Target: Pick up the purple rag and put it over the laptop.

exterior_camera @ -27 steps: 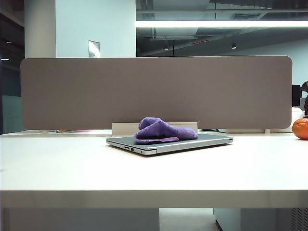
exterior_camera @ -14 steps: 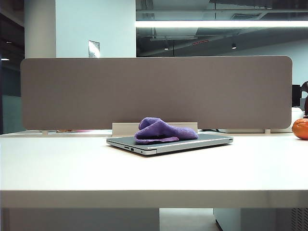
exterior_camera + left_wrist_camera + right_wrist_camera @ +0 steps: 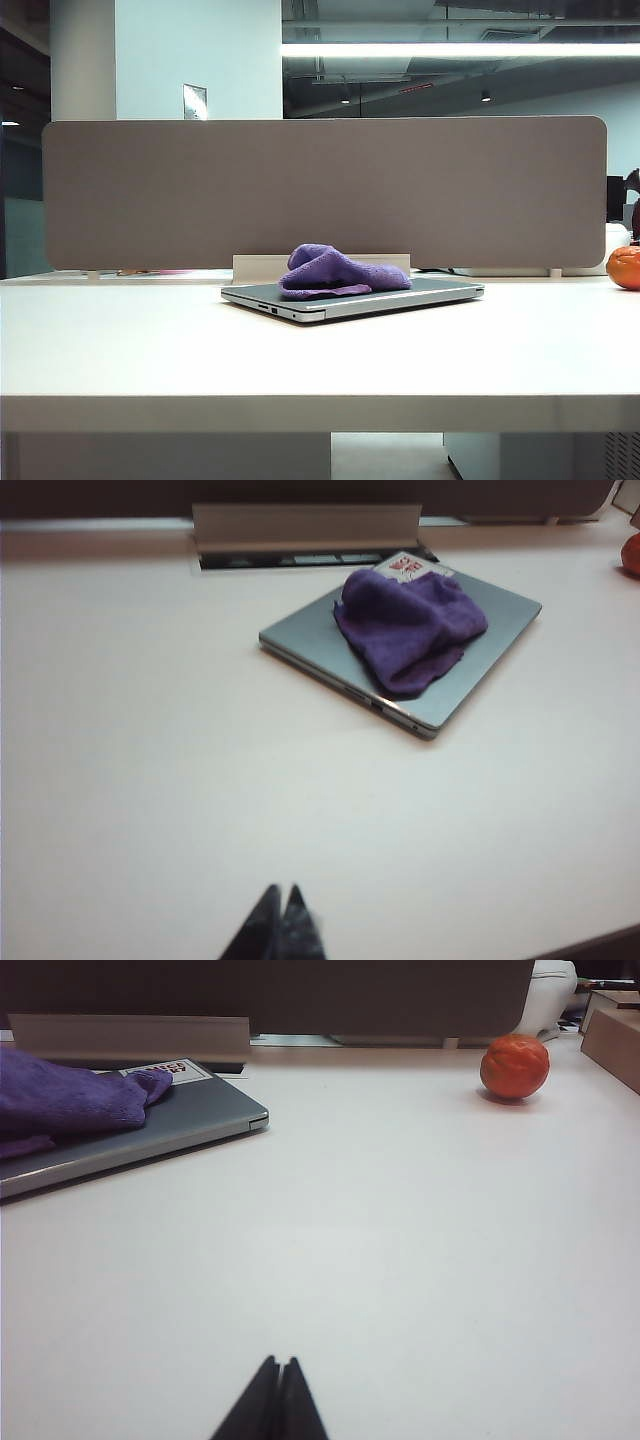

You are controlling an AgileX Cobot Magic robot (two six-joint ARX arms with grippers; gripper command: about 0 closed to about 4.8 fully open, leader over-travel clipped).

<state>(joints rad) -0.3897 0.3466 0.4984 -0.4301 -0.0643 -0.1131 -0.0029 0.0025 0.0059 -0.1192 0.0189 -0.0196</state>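
Observation:
The purple rag (image 3: 338, 271) lies bunched on the lid of the closed silver-grey laptop (image 3: 420, 293) in the middle of the white table. The left wrist view shows the purple rag (image 3: 408, 628) covering part of the laptop (image 3: 490, 658), with a white sticker (image 3: 407, 566) at its far corner. My left gripper (image 3: 283, 892) is shut and empty, well short of the laptop over bare table. My right gripper (image 3: 278, 1362) is shut and empty too, with the laptop (image 3: 190, 1115) and purple rag (image 3: 70, 1095) off to its side. Neither gripper shows in the exterior view.
An orange ball (image 3: 625, 267) sits at the table's far right, also the orange ball (image 3: 514, 1066) in the right wrist view. A grey divider panel (image 3: 320, 190) stands along the table's back edge, with a cable tray (image 3: 305, 528) behind the laptop.
Nothing differs in the exterior view; the rag and laptop have stayed where they were.

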